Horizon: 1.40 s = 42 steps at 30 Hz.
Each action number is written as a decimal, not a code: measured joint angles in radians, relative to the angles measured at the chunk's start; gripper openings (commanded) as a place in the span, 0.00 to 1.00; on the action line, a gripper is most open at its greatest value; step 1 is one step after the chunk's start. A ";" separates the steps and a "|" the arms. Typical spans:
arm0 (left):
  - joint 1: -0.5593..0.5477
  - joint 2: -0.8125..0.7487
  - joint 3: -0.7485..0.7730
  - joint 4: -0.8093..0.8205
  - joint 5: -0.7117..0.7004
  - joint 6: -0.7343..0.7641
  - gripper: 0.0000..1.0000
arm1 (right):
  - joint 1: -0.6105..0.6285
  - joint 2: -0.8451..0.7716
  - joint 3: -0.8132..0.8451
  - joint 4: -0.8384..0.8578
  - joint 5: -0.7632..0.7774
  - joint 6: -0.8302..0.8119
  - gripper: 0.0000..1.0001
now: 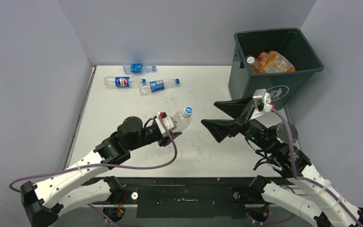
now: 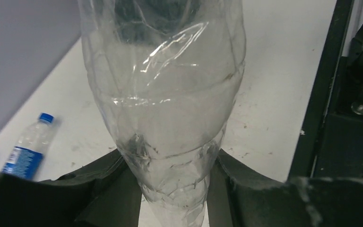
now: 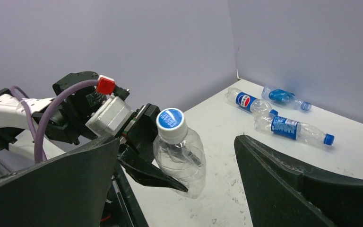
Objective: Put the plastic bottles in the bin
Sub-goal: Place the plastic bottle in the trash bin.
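Note:
My left gripper point(image 1: 172, 127) is shut on a clear plastic bottle point(image 1: 181, 120) with a blue-and-white cap, holding it low on its crumpled body point(image 2: 170, 118) above the middle of the table. My right gripper point(image 1: 209, 113) stands wide open just right of that bottle's cap point(image 3: 170, 124), nothing between its fingers point(image 3: 283, 184). Three more plastic bottles with blue labels lie at the far left of the table point(image 1: 139, 68) point(image 1: 122, 82) point(image 1: 158, 85). The dark bin point(image 1: 264, 90) stands at the far right, with orange bottles point(image 1: 272, 63) inside it.
Grey walls close the table point(image 1: 123, 123) on the left, back and right. The three loose bottles lie near the back left corner point(image 3: 246, 100) point(image 3: 283, 97) point(image 3: 290, 128). A black rail point(image 1: 189, 182) runs along the near edge between the arm bases.

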State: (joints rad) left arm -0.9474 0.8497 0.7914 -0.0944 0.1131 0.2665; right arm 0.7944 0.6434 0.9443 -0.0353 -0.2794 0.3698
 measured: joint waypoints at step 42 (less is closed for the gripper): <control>0.047 -0.159 -0.211 0.277 -0.124 -0.199 0.96 | 0.051 0.314 0.402 0.021 0.522 -0.244 0.05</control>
State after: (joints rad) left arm -0.9001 0.6910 0.5804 0.1822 -0.0109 0.0673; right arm 0.8452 0.9573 1.3468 -0.0143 0.2428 0.1257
